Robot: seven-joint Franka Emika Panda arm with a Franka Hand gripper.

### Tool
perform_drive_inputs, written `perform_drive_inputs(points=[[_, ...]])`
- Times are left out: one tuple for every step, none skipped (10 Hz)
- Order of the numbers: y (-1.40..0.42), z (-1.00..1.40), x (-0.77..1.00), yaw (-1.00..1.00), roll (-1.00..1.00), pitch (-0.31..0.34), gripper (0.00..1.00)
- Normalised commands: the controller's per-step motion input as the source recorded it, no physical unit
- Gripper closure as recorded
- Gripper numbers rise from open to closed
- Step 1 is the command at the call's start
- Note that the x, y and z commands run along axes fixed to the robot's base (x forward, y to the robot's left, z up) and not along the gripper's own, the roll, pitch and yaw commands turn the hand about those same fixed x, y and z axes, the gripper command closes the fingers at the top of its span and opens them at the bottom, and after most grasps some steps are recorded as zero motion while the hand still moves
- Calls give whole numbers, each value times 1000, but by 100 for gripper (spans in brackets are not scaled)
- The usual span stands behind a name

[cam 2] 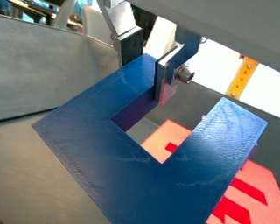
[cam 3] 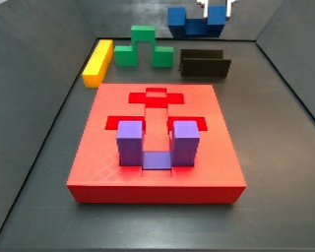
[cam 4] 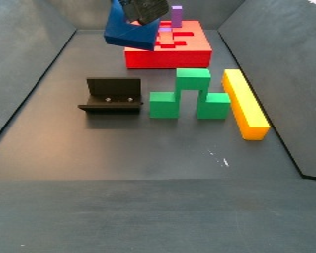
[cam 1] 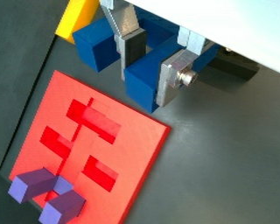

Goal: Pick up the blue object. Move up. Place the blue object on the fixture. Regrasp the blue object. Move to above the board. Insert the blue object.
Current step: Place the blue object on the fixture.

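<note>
Hand [cam 2: 166, 66] clenched on blue block [cam 2: 143, 149], lifted above desk [cam 4: 134, 168], well apart from bracket [cam 4: 111, 96]. Block looks rigid, light, smooth plastic; grip flat prong faces.

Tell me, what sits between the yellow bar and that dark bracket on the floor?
The green block sits between the yellow bar and the fixture, seen in both side views. The claw holds the blue object aloft above them.

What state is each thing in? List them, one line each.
blue object: held in the air, clear of the floor.
gripper: jaws shut on the blue object.
fixture: bare, on the floor.
board: flat on the floor.
purple block: seated in the board, prongs up.
</note>
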Motion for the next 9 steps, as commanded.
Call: perform_drive_inputs(points=[[171, 0, 846, 114, -340, 31, 100], [166, 0, 814, 131, -329, 66, 100], [163, 0, 774, 137, -354, 129, 100], [140, 0, 729, 117, -466, 243, 100], [223, 94, 794, 97, -300, 183, 100], [383, 37, 866, 6, 0, 317, 100], [391, 0, 917, 0, 0, 437, 100], [423, -60, 820, 6, 0, 443, 100], [506, -91, 803, 0, 0, 466, 100]])
